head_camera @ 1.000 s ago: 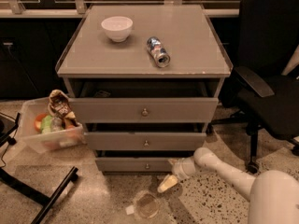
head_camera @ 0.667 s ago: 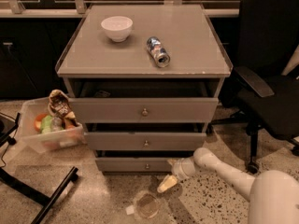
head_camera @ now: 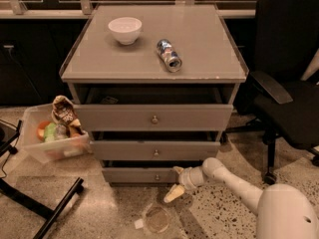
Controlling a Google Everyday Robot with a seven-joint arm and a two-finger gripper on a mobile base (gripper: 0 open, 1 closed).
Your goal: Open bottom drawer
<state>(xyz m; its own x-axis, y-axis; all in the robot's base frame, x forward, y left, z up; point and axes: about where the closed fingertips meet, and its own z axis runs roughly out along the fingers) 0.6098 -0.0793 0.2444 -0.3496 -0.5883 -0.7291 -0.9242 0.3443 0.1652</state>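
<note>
Tool (head_camera: 172, 184), fingers apart, at the bottom drawer (head_camera: 134, 175) front, arm (head_camera: 234, 183) low and extended.

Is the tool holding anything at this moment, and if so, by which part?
Nothing is held. The open tool is low beside the bottom drawer, right of its knob, not on it.

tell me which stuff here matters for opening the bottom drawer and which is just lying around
Job: bottom drawer, its knob, gripper low by that drawer, just right of the knob.

Lying about: white bowl and can on the cabinet top, plastic bin at left, office chair, clear round thing on the floor.
</note>
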